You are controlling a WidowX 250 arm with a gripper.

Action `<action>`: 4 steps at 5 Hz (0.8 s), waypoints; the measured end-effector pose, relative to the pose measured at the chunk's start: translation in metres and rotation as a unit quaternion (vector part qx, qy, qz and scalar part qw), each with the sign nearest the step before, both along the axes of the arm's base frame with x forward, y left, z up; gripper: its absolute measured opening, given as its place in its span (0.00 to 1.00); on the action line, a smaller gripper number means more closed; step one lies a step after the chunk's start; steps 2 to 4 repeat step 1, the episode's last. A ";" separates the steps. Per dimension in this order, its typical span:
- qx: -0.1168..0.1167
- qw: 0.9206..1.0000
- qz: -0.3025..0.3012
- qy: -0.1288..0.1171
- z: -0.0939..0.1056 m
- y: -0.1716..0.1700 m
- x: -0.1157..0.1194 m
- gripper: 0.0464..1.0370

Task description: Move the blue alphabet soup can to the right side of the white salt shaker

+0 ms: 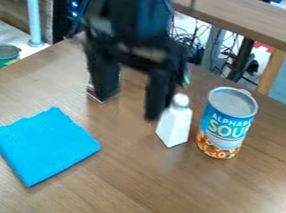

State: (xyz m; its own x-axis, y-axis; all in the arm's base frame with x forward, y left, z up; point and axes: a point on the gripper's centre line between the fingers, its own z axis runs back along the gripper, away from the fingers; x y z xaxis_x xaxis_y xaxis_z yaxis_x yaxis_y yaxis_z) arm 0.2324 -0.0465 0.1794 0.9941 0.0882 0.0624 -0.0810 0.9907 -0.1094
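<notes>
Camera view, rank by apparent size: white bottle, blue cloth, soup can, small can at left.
Largest to smallest, as seen:
1. blue cloth
2. soup can
3. white bottle
4. small can at left; it's farther off, so true size versus the soup can is unsure

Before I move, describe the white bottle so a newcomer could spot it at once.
On the wooden table, in the camera view, find the blue cloth, then look right to the soup can. The bottle stands close on the can's left. It is slimmer than the can, and white up to its cap.
</notes>
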 end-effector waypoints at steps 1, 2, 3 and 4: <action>0.000 1.000 0.029 -0.002 0.030 0.024 -0.008 0.96; 0.000 1.000 0.029 -0.002 0.030 0.024 -0.008 0.96; 0.000 1.000 0.029 -0.002 0.030 0.024 -0.008 0.96; 0.000 1.000 0.029 -0.002 0.030 0.024 -0.008 0.96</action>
